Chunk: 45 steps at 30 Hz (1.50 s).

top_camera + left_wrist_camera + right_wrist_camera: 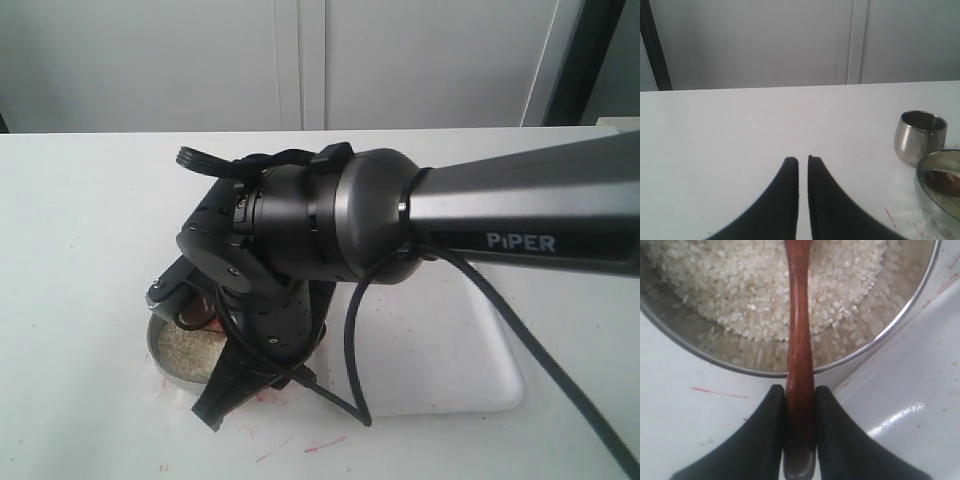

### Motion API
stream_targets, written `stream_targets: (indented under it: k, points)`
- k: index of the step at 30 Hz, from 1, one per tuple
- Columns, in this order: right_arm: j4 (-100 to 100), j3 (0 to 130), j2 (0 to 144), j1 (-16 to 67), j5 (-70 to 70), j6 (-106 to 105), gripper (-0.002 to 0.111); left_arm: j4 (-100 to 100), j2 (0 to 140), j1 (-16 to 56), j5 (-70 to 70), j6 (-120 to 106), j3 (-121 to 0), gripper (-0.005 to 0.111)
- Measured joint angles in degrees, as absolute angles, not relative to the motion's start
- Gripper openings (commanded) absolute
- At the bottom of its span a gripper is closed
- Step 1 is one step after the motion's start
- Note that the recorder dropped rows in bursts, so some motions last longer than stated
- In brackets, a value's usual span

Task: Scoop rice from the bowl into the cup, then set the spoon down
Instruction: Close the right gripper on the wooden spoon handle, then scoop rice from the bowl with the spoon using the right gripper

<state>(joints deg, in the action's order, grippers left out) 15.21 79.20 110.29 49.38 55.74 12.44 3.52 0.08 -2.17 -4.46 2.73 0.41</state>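
My right gripper (800, 389) is shut on the handle of the reddish-brown spoon (799, 335). The spoon reaches out over the rice (755, 285) in the wide steel bowl (912, 302); its head runs out of view. In the exterior view the right arm covers most of the bowl (160, 362), with only some rice (188, 350) showing. The small steel cup (920, 136) stands beside the bowl (926, 192) in the left wrist view. My left gripper (803, 160) is shut and empty, high over bare table, apart from both.
A white tray (470, 370) lies right of the bowl, its edge (920, 390) close to the gripper. The right arm's cable (352, 350) hangs over the tray. Red marks (325, 442) stain the white table. White cabinet doors stand behind the table.
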Motion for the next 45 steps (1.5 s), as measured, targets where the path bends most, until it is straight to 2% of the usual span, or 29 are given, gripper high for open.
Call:
stream_targets:
  k: [8, 18, 24, 32, 38, 45]
  points:
    - [15.2, 79.2, 108.6, 49.4, 59.0, 12.4, 0.000, 3.5, 0.1, -2.2, -4.5, 2.7, 0.4, 0.014]
    - [15.3, 79.2, 99.8, 49.8, 67.9, 9.7, 0.000, 3.5, 0.1, -2.2, -4.5, 2.7, 0.4, 0.014]
    - [16.8, 79.2, 93.1, 55.4, 69.6, 7.9, 0.000, 3.5, 0.1, -2.2, -4.5, 2.7, 0.4, 0.014]
    - [31.4, 79.2, 90.9, 66.9, 69.7, 11.5, 0.000, 3.5, 0.1, -2.2, -4.5, 2.7, 0.4, 0.014]
    - [41.9, 77.8, 94.3, 68.0, 69.7, 13.3, 0.000, 3.5, 0.1, -2.2, -4.5, 2.7, 0.4, 0.014]
    - [53.7, 69.1, 99.8, 68.0, 69.7, 15.5, 0.000, 3.5, 0.1, -2.2, -4.5, 2.7, 0.4, 0.014]
